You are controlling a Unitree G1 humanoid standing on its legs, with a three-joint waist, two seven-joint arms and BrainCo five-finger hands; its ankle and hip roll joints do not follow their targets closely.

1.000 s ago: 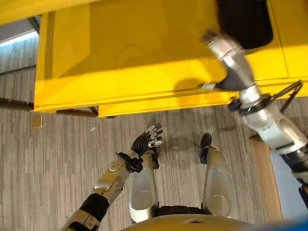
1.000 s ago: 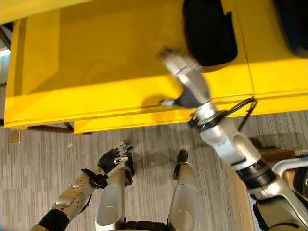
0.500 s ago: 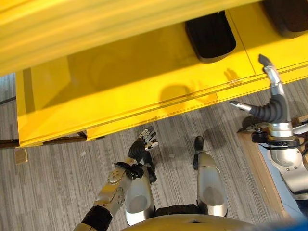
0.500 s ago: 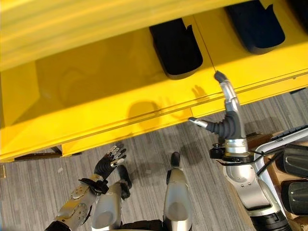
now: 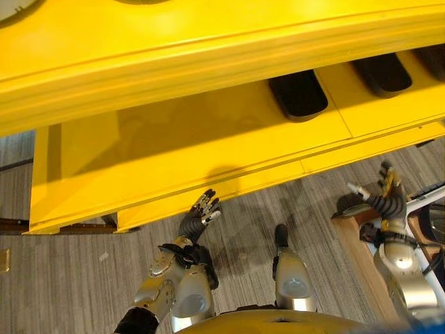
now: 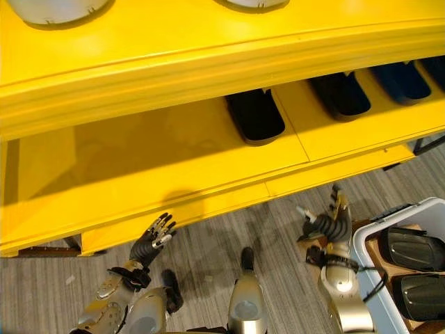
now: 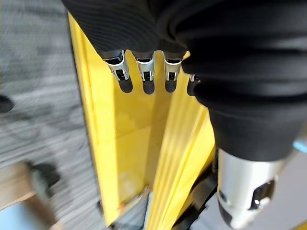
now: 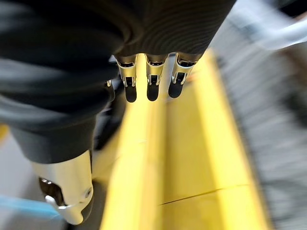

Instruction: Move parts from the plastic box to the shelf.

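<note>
A yellow shelf (image 6: pixel 208 177) stands before me. On its lower board lie a few black moulded parts (image 6: pixel 255 116), one (image 6: pixel 341 96) further right. At the lower right a white plastic box (image 6: pixel 421 204) holds more black parts (image 6: pixel 410 248). My right hand (image 6: pixel 331 221) hangs open and empty in front of the shelf's edge, just left of the box; its fingers (image 8: pixel 152 81) are straight. Low over the floor my left hand (image 6: pixel 153 240) is open with nothing in it, fingers (image 7: pixel 144 76) straight.
The shelf's upper board (image 6: pixel 208 62) juts out above the lower one and carries pale rounded things (image 6: pixel 55 8). Grey carpet floor (image 5: pixel 69 278) lies below. A wooden surface (image 5: pixel 358 243) carries the plastic box at the right.
My right hand has drawn back from the black part on the shelf and come down beside the box. The camera has swung, bringing the upper board into view. The left hand stays idle.
</note>
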